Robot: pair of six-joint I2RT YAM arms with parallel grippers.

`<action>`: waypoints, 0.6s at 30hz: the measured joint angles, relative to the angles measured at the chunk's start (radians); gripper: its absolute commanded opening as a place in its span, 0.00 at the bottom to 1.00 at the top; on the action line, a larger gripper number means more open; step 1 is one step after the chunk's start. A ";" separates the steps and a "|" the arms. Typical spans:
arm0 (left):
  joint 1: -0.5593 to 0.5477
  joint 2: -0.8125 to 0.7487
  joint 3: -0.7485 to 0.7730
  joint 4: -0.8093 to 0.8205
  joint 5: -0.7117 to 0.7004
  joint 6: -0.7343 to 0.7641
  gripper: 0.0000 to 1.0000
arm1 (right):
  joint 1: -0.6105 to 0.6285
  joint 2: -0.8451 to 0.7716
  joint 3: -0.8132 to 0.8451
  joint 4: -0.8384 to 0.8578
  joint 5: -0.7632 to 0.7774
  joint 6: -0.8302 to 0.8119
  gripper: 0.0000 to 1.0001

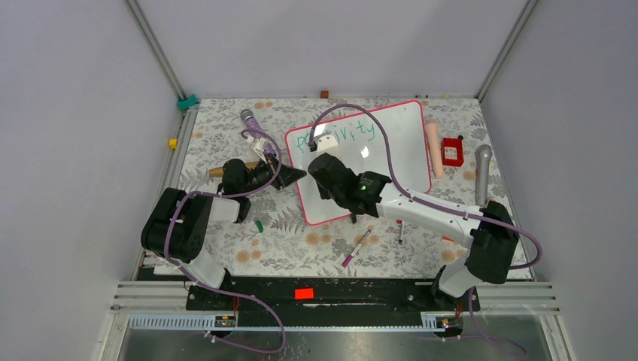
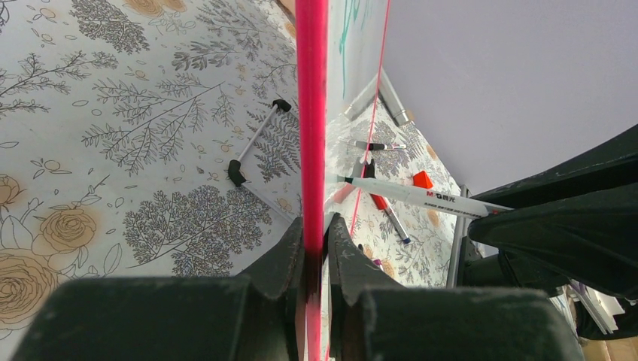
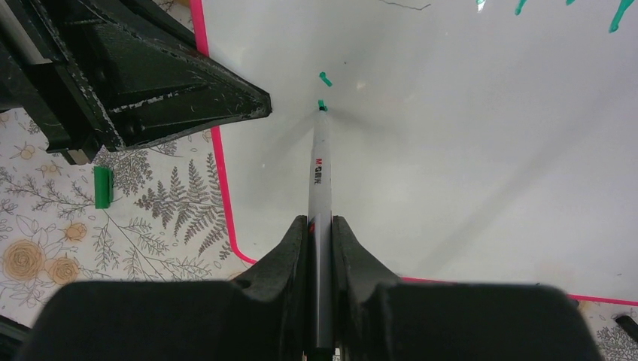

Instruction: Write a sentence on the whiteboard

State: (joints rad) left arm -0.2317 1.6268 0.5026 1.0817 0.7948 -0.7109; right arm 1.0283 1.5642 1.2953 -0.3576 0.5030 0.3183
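Observation:
The whiteboard (image 1: 391, 150) is held tilted over the flowered table, white with a pink-red frame and green writing along its far edge. My left gripper (image 1: 292, 174) is shut on its left frame edge (image 2: 311, 135), seen edge-on in the left wrist view. My right gripper (image 1: 325, 167) is shut on a white marker (image 3: 319, 180). The marker's green tip touches the board (image 3: 451, 150) near its left edge, beside a short green mark (image 3: 324, 78). The same marker (image 2: 421, 195) shows in the left wrist view.
Loose pens lie in front of the board (image 1: 356, 247), (image 1: 401, 232). A green cap (image 1: 259, 225) lies left of it. A red box (image 1: 452, 151), a beige stick (image 1: 433, 149) and a microphone (image 1: 481, 173) lie to the right. Another microphone (image 1: 254, 125) lies far left.

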 measured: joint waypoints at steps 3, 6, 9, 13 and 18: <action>0.000 -0.002 0.000 -0.006 -0.004 0.000 0.00 | 0.002 0.003 0.000 -0.008 -0.001 0.008 0.00; -0.001 -0.003 0.000 -0.008 -0.006 0.000 0.00 | 0.003 0.003 0.000 -0.019 -0.013 0.019 0.00; -0.001 -0.003 0.000 -0.008 -0.006 0.001 0.00 | 0.003 0.003 -0.001 -0.025 -0.025 0.027 0.00; -0.001 -0.003 0.000 -0.010 -0.007 0.003 0.00 | 0.003 0.003 -0.005 -0.028 -0.037 0.033 0.00; -0.001 -0.004 0.000 -0.011 -0.007 0.004 0.00 | 0.004 0.003 -0.006 -0.042 -0.053 0.037 0.00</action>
State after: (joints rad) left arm -0.2325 1.6230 0.5026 1.0706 0.7879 -0.7067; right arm 1.0325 1.5669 1.2892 -0.4000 0.4503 0.3557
